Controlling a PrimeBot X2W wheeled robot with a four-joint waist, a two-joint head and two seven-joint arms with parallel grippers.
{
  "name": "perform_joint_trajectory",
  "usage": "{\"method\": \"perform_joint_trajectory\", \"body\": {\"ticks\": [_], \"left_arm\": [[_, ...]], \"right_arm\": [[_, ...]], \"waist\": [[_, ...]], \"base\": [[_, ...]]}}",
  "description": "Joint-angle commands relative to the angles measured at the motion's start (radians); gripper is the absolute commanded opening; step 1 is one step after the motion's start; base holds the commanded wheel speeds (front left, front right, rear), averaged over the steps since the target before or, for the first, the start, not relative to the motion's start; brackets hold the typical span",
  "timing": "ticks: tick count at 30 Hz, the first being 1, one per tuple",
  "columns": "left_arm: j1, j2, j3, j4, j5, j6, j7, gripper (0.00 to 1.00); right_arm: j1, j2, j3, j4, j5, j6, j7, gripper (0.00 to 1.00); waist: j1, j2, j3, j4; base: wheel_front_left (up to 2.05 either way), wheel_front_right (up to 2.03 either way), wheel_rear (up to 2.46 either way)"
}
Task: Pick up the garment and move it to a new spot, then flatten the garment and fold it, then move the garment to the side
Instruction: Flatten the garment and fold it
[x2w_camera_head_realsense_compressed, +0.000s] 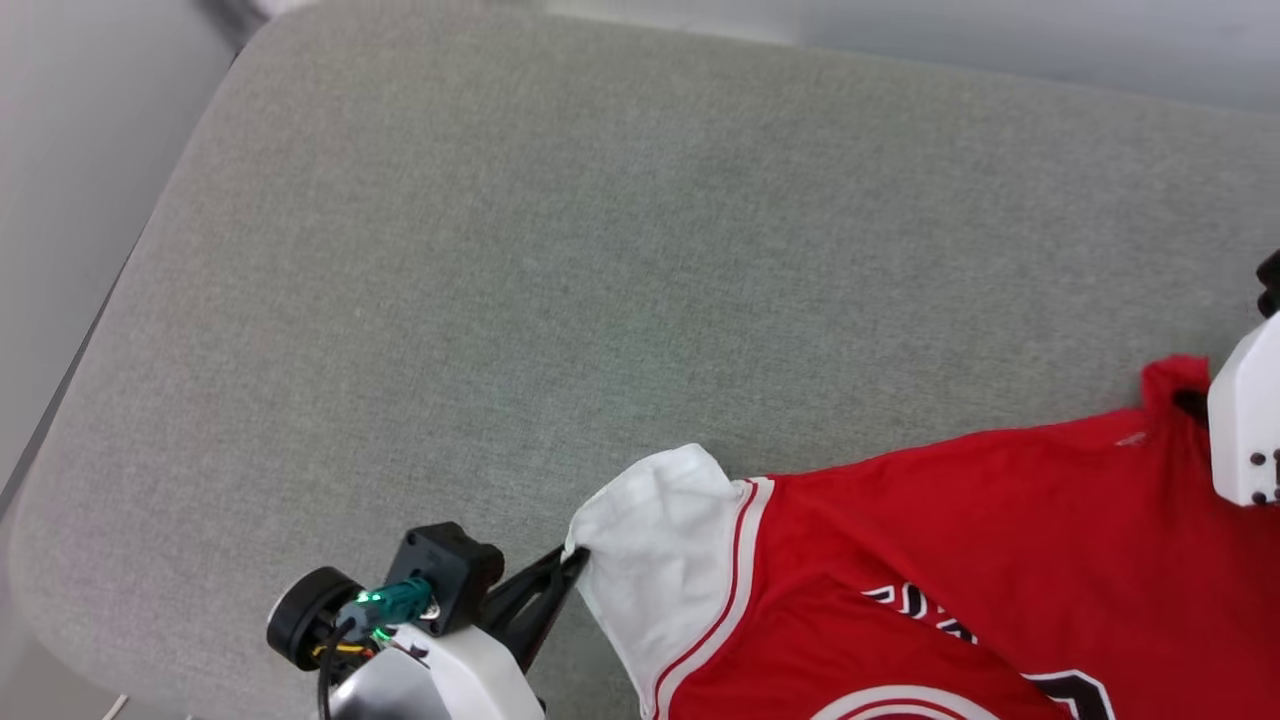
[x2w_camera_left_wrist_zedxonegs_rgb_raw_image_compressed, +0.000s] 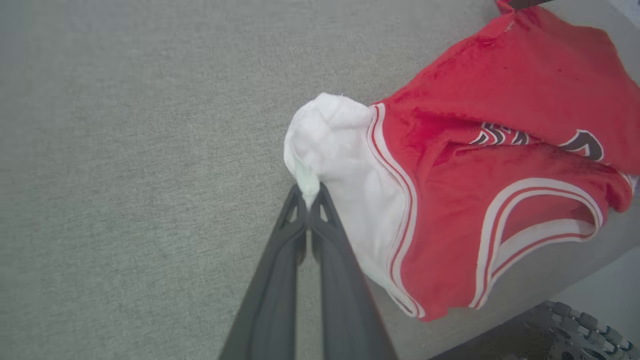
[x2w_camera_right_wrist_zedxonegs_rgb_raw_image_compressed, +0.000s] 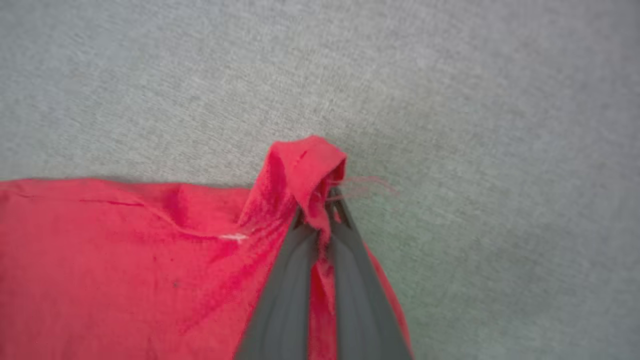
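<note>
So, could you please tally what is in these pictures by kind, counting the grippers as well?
garment: 1
grippers: 2 (left gripper, right gripper, each shut on the garment)
grey padded surface: 1
Total: 4

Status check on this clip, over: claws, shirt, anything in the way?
Left claw shut on white sleeve. Right claw shut on red corner. Rumpled shirt on grey pad, not yet flat. Nothing seen in the way.

Tabletop (x2w_camera_head_realsense_compressed: 560, 250): grey woven fabric cover, rounded corners
Floor (x2w_camera_head_realsense_compressed: 60, 150): pale, smooth, beyond the edges
Light: soft, even
</note>
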Motion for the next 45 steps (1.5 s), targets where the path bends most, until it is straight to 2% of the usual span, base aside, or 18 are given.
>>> {"method": "perform_joint_trajectory", "body": {"ticks": [1,15,22,27,36,45], "left_arm": [[-0.014,0.007,0.017,-0.011,0.0,0.009,-0.012,0.0],[-0.055,0.013,0.132,-0.074,0.011,0.073,-0.092,0.0],[-0.041,0.001,0.219,-0.11,0.013,0.116,-0.195,0.0],[-0.076,0.003,0.29,-0.148,0.026,0.142,-0.262,0.0],[-0.234,0.021,0.404,-0.191,0.035,0.146,-0.334,0.0],[-0.419,0.045,0.451,-0.16,0.029,0.136,-0.317,0.0]], "right_arm": [[-0.026,0.0,0.005,-0.015,0.016,0.0,-0.033,0.0],[-0.022,-0.031,0.01,-0.166,0.09,0.0,-0.18,0.0],[0.029,-0.034,-0.03,-0.298,0.095,0.0,-0.233,0.0],[0.044,-0.013,-0.07,-0.402,0.089,0.0,-0.26,0.0],[-0.01,0.017,-0.115,-0.521,0.091,0.0,-0.274,0.0],[-0.082,0.042,-0.115,-0.564,0.091,0.0,-0.287,0.0]], "waist": [[0.0,-0.0001,-0.052,-0.038],[0.0,-0.0001,-0.212,-0.154],[0.0,-0.0001,-0.272,-0.212],[0.0,-0.0001,-0.302,-0.259],[0.0,-0.0001,-0.319,-0.32],[0.0,-0.0001,-0.295,-0.354]], "base": [[0.0,0.0,0.0],[0.0,0.0,0.0],[0.0,0.0,0.0],[0.0,0.0,0.0],[0.0,0.0,0.0],[0.0,0.0,0.0]]}}
